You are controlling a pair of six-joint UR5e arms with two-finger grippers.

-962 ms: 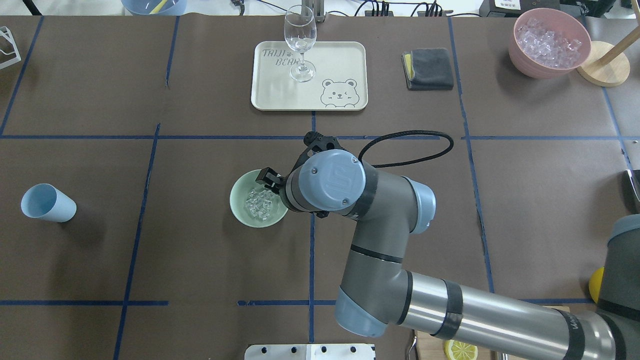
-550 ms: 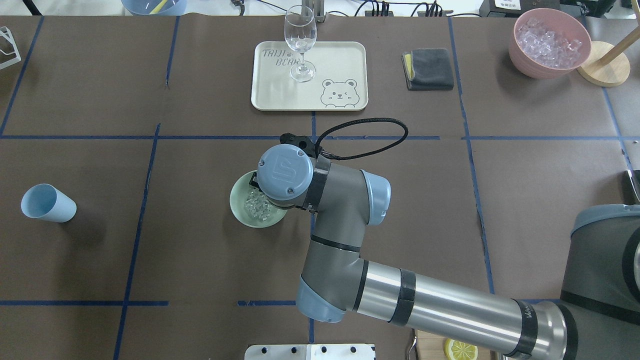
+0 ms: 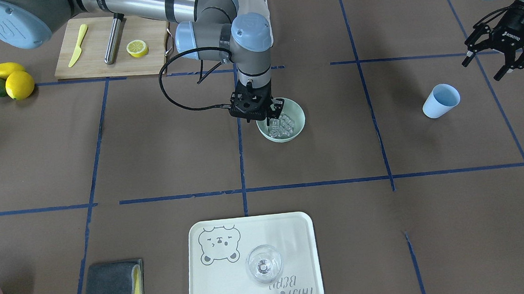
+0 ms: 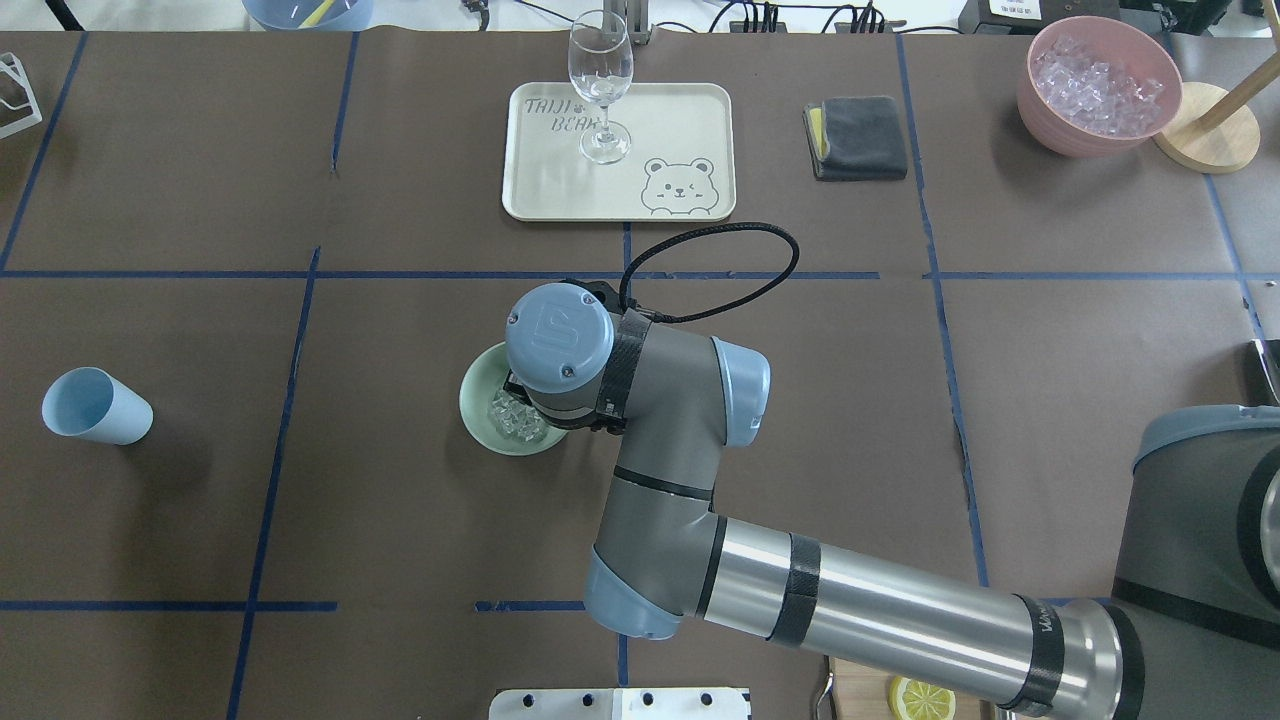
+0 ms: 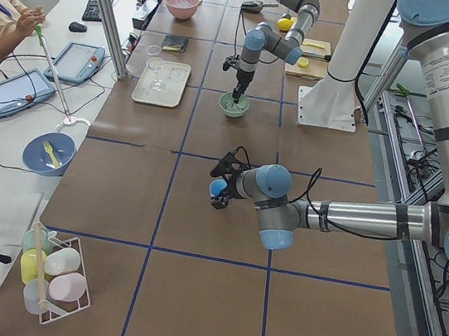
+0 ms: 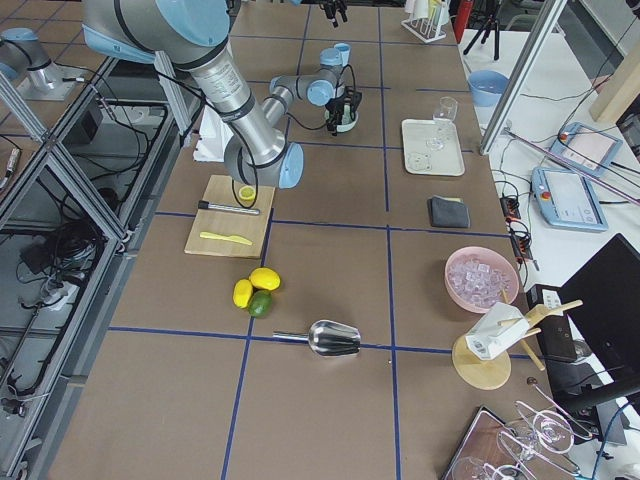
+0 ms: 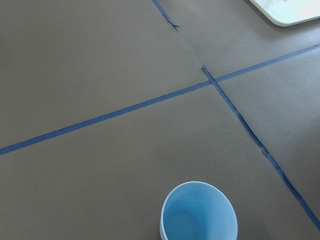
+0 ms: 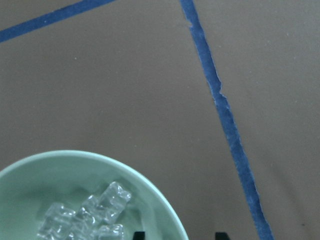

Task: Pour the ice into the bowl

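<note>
Robot at work: the right gripper [image 3: 267, 116] is hanging low over the edge of the bowl [image 3: 288, 137] on the robot's right, with its jaws standing apart and gripping nothing. In the right wrist view, one dark fingertip [image 8: 139, 235] is showing inside the pale green rim and the other outside it, neither touching the wall. The ice [image 3: 282, 125] is lying in a small heap of clear cubes at the bottom of the bowl.

Well away from the bowl on the robot's left, the left gripper [image 3: 482, 69] is hovering with its fingers spread wide and holding nothing. It is near a light blue cup [image 3: 441, 100] without touching it. The left wrist camera is looking down into that cup's mouth.

Beyond the bowl, on the side away from the robot, a wine glass [image 3: 263, 265] is standing on a cream tray [image 3: 234, 285] printed with a bear. A folded grey cloth [image 3: 111, 288] is lying beside the tray, further toward the robot's right. Farther that way, a pink bowl [image 4: 1100, 135] is sitting heaped with more cubes.

Behind the bowl, toward the robot's base, a cutting board [image 3: 97, 61] is carrying a lemon half [image 3: 137, 48] and a yellow knife [image 3: 77, 44].
</note>
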